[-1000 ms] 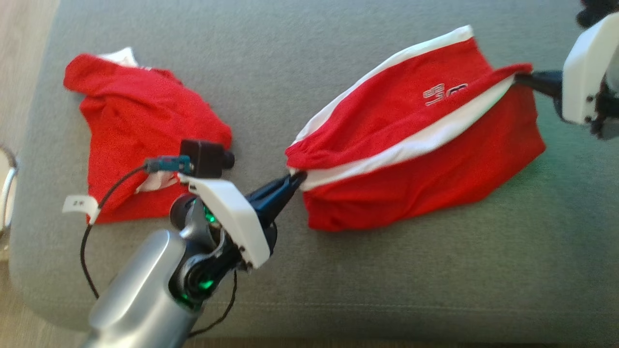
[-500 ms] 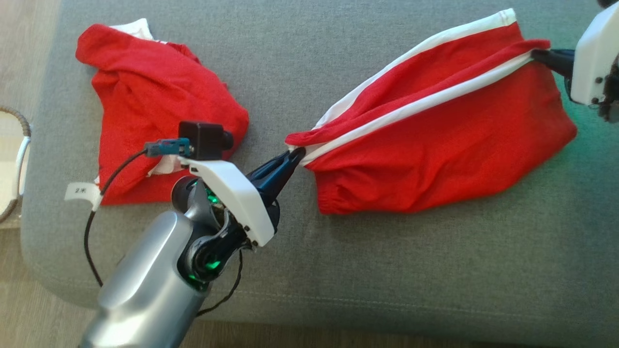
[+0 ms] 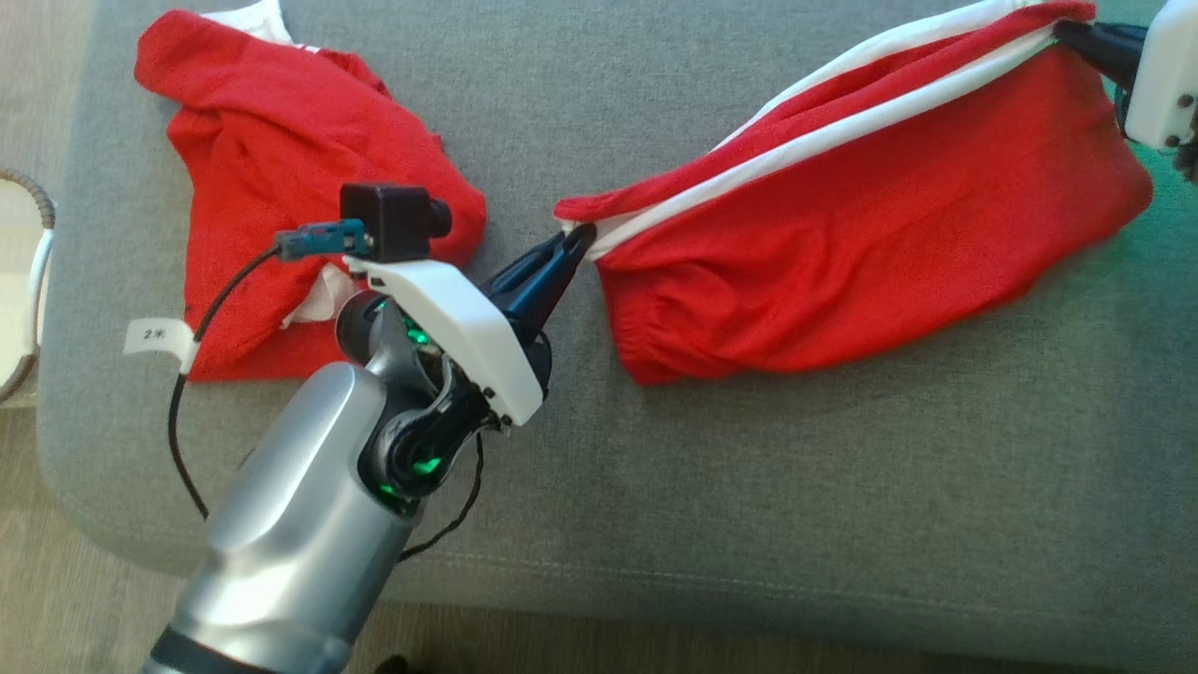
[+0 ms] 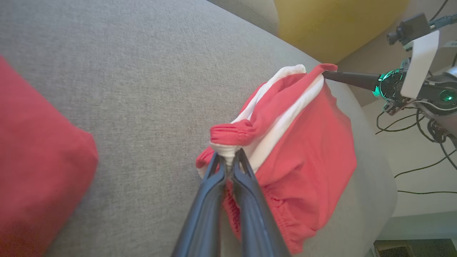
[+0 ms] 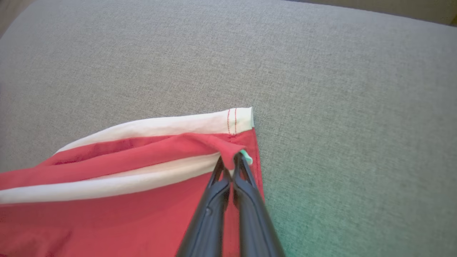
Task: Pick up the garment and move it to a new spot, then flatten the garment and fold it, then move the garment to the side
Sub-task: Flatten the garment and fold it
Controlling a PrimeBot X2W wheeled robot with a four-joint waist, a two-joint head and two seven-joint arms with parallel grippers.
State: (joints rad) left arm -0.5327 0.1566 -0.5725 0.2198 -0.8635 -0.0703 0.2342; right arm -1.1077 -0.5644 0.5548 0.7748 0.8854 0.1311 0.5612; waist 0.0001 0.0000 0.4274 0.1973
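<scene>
Pulled tauter, the garment [image 3: 842, 253] spans left claw [image 3: 580, 234] and right claw [image 3: 1065, 30], both clenched on its edges; grey cushion [image 3: 749, 487] spreads below.

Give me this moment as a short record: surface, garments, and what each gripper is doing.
surface: grey upholstered cushion
held garment: red shorts with white stripes, top edge stretched between both grippers, the rest hanging below
left gripper: shut on the shorts' left end, at a bunched red-and-white corner
right gripper: shut on the shorts' right end, near the stitched hem
other garment: crumpled red garment with a white tag, lying apart to the left
task stage: shorts being folded in half
</scene>
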